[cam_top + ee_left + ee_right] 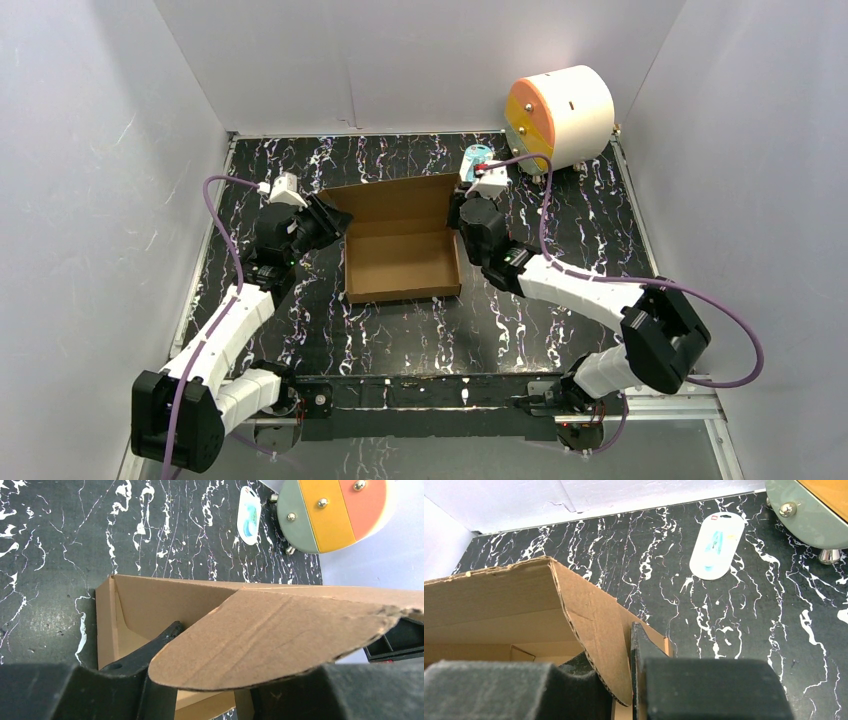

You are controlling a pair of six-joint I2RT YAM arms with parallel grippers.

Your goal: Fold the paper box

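1. The paper box (402, 262) is sitting open in the middle of the black marbled table (420, 335). Its shallow tray is facing up and its lid is leaning back toward the far wall.
2. The left gripper (325, 222) is reaching in at the far left corner of the box, where lid and tray meet. Seen from its own wrist camera, a rounded cardboard flap (270, 635) is lying across the gap between the fingers. One black finger (150, 655) is poking inside the box wall beneath the flap. The other is partly hiding behind the cardboard, and this gripper is not squeezing but merely straddling the flap.
3. The right gripper (463, 213) is sitting at the far right corner. Its fingers (641, 645) are standing close together with a side flap (594, 625) sandwiched between them, pinching the cardboard.
4. A white-and-orange cylinder (560, 115) is lying on its side in the far right corner of the table, well apart from the box.
5. A white oval packet (716, 545) with blue print is lying flat on the table between the box and the cylinder, just beyond the right gripper.
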